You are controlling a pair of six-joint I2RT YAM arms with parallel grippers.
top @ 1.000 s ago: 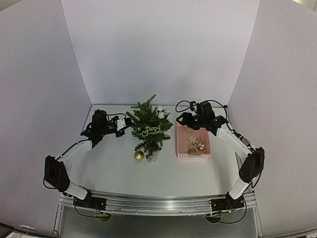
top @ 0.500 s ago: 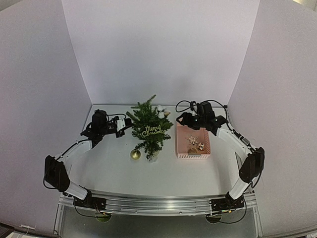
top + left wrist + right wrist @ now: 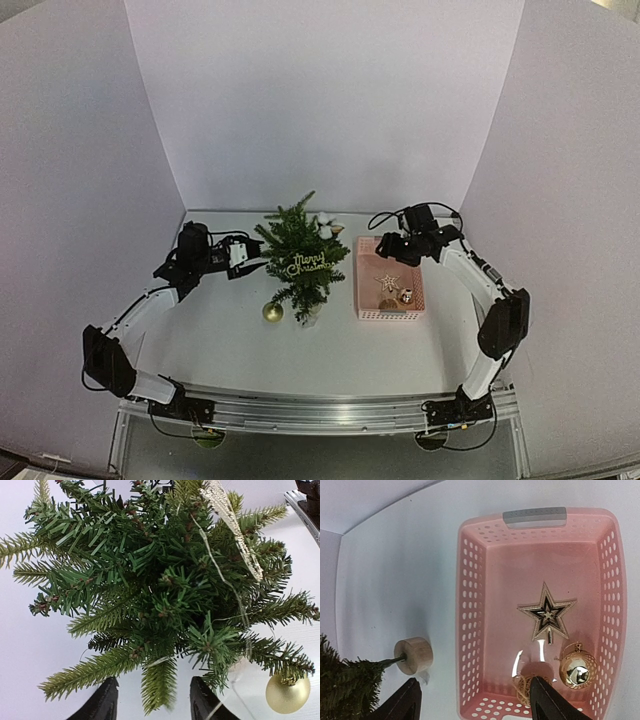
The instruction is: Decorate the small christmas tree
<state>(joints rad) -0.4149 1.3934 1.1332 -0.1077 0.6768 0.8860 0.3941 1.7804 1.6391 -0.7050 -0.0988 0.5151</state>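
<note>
- Left pincer (image 3: 152, 707) is seen parted, empty, at the small christmas tree (image 3: 165, 580) branches.
- Right pincer (image 3: 472, 705) is held wide, empty, over the pink basket (image 3: 470, 580), presumably for the star (image 3: 547, 616).

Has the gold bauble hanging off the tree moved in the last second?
Yes. The gold bauble shifted slightly left, away from the pink basket.
</note>
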